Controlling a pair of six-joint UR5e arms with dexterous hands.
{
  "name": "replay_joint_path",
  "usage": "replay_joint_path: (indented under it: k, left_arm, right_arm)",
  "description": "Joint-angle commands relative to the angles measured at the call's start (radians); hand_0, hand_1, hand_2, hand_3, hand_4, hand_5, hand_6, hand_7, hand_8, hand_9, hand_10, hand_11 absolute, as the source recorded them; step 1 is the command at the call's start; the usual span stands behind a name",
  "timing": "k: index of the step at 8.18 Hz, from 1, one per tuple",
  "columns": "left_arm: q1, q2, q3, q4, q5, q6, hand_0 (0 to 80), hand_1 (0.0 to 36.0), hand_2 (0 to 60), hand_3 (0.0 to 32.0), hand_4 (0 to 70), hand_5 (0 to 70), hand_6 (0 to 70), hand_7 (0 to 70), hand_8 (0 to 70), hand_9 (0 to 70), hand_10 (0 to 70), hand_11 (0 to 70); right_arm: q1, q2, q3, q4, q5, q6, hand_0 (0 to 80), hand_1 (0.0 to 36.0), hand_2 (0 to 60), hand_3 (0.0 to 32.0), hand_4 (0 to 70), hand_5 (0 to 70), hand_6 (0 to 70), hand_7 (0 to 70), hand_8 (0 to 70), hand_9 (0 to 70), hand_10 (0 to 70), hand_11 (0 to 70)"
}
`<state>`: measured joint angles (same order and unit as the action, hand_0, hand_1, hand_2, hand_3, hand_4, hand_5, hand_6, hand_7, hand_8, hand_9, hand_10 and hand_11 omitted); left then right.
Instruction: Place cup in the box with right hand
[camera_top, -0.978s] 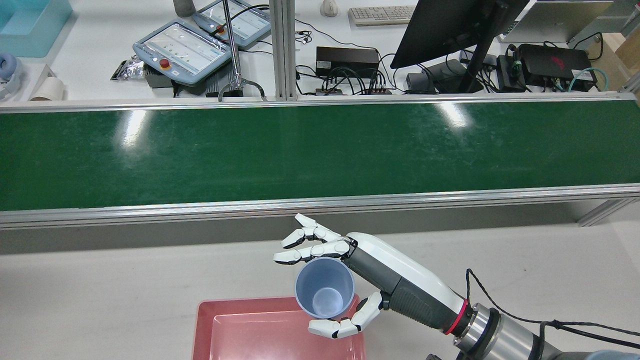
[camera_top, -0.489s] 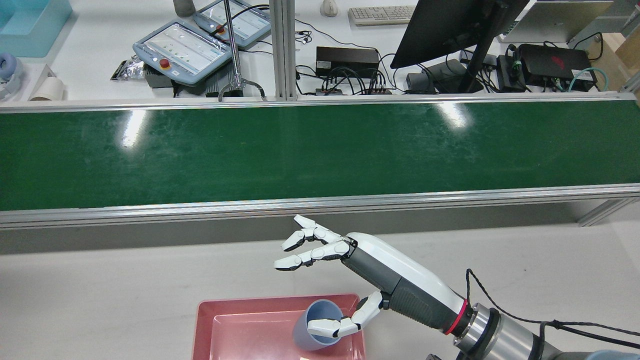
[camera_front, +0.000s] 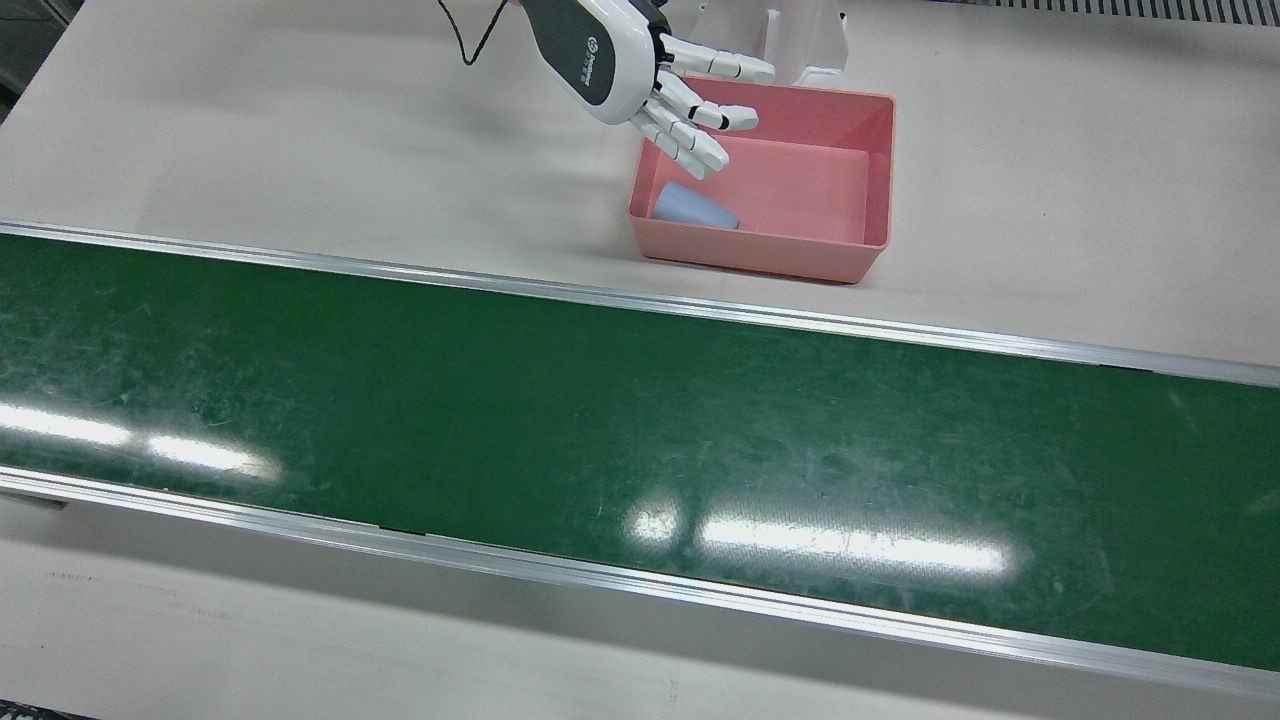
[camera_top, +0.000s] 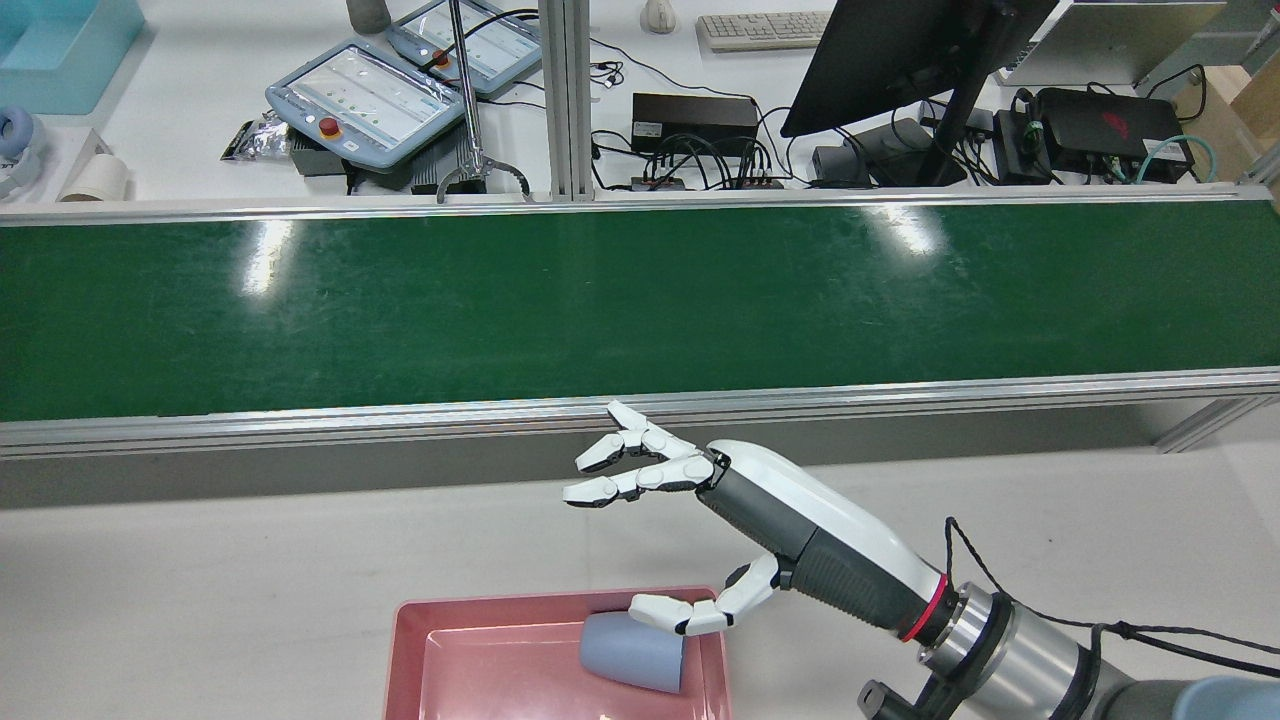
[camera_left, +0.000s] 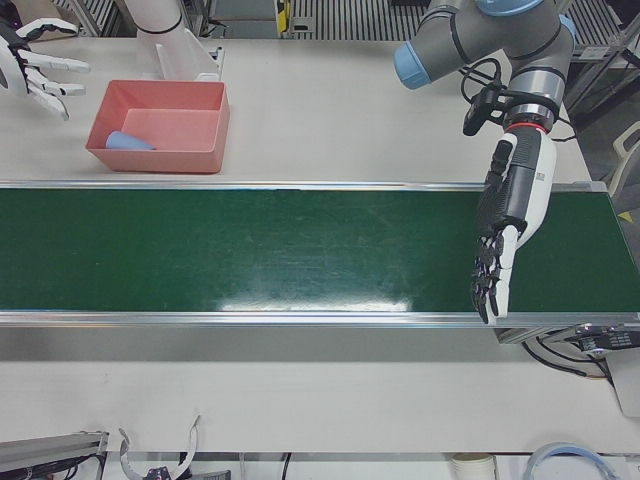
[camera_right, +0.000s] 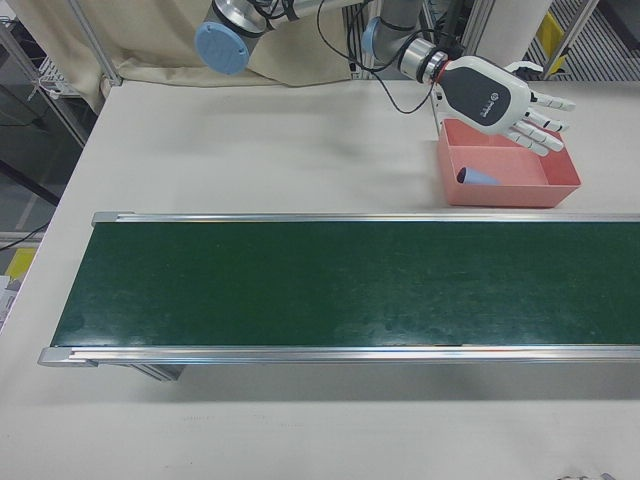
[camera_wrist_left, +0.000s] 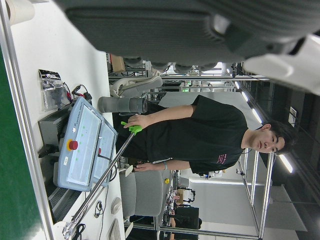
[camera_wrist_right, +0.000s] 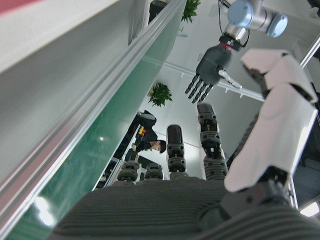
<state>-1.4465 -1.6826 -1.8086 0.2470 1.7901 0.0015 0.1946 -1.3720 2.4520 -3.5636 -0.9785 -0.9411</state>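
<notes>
The pale blue cup (camera_front: 695, 207) lies on its side inside the pink box (camera_front: 880, 180), at the box's end nearest my right arm. It also shows in the rear view (camera_top: 632, 653), where the box (camera_top: 410, 650) sits at the bottom edge. My right hand (camera_top: 760, 510) is open and empty, fingers spread, hovering just above that end of the box (camera_front: 660, 90). My left hand (camera_left: 505, 230) is open, fingers straight and pointing nearly level over the far end of the green belt, away from the box.
The long green conveyor belt (camera_front: 600, 420) with aluminium rails runs across the table between the box and the operators' side. A white pedestal base (camera_front: 805, 35) stands behind the box. Monitors, pendants and cables (camera_top: 700, 120) sit beyond the belt.
My right hand let go of the cup. The cup dropped into the pink box and tipped onto its side. The hand stayed open and barely moved.
</notes>
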Motion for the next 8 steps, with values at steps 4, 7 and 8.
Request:
replay_joint_path:
  k: [4, 7, 8]
  left_arm:
    - [0.0, 0.0, -0.002, 0.0, 0.0, 0.0, 0.0, 0.0, 0.0, 0.0, 0.0, 0.0, 0.0, 0.0, 0.0, 0.0, 0.0, 0.0]
    - [0.0, 0.0, -0.005, 0.003, 0.0, 0.0, 0.0, 0.0, 0.0, 0.0, 0.0, 0.0, 0.0, 0.0, 0.0, 0.0, 0.0, 0.0]
    - [0.0, 0.001, -0.005, 0.003, 0.0, 0.0, 0.0, 0.0, 0.0, 0.0, 0.0, 0.0, 0.0, 0.0, 0.0, 0.0, 0.0, 0.0]
  right_arm:
    - [0.905, -0.234, -0.126, -0.041, -0.237, 0.309, 43.0, 10.9, 20.6, 0.0, 20.9, 2.5, 6.2, 25.4, 0.2, 3.9, 2.8, 5.1]
    - [1.121, -0.233, -0.497, 0.036, -0.405, 0.481, 34.6, 6.8, 19.1, 0.0, 8.1, 2.1, 3.1, 9.6, 0.0, 2.0, 0.7, 1.9]
    - [1.125, -0.229, -0.555, 0.108, -0.404, 0.496, 15.0, 3.7, 21.6, 0.0, 6.4, 0.6, 2.6, 10.6, 0.0, 2.2, 0.6, 1.4]
